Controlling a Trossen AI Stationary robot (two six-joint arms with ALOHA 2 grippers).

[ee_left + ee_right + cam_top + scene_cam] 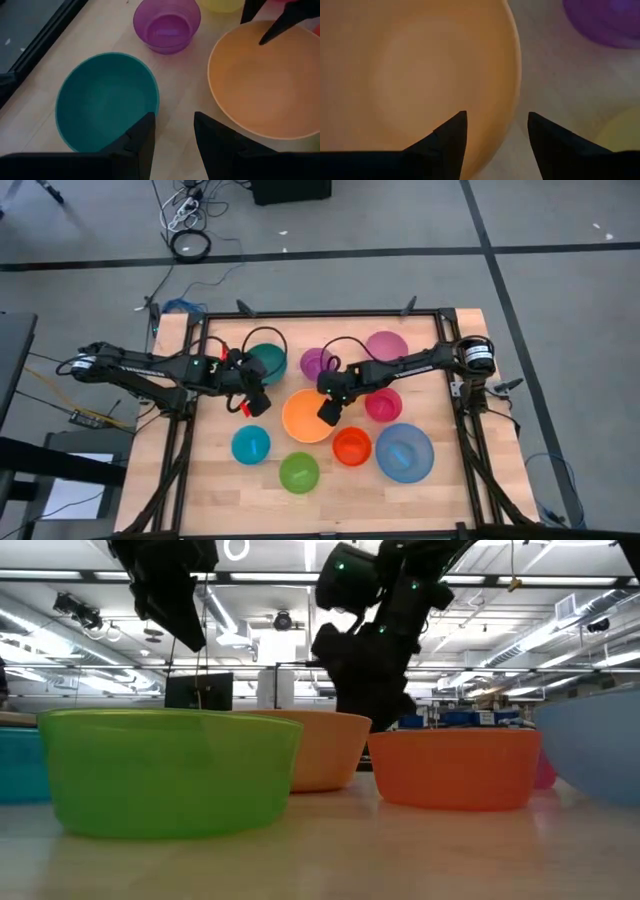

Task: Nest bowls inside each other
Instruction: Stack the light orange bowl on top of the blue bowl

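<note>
Orange bowl (307, 416) — rim under right end effector (328, 411), fingers spread | left end effector (258, 402) spread beside it — empty

No text, label, brand, number or sign can be read in any view; nothing on the bowls, arms, table or room behind shows legible writing
</note>
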